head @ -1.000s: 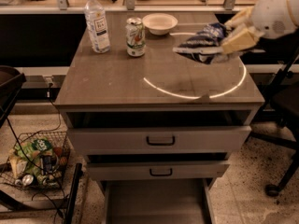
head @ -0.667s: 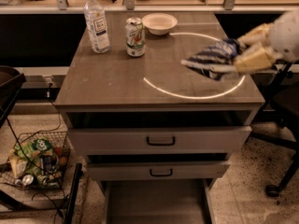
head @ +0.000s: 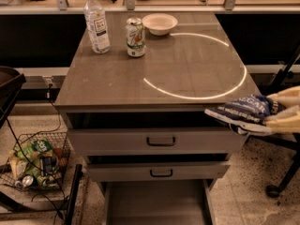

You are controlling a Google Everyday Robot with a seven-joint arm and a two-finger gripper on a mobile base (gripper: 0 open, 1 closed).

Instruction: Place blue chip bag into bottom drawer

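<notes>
Foil blue chip bag (head: 243,111) runs crosswise (free end leftward), clasped by hand (head: 275,114) right of cabinet (head: 159,78).

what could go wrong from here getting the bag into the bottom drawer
1. The gripper pinches the bag by one end, off the cabinet's right side and high above the bottom drawer. If it slips there, it likely lands on the floor.
2. The drawer fronts sit right above the bottom drawer's rear, so the bag's loose end may snag on them on the way down.
</notes>
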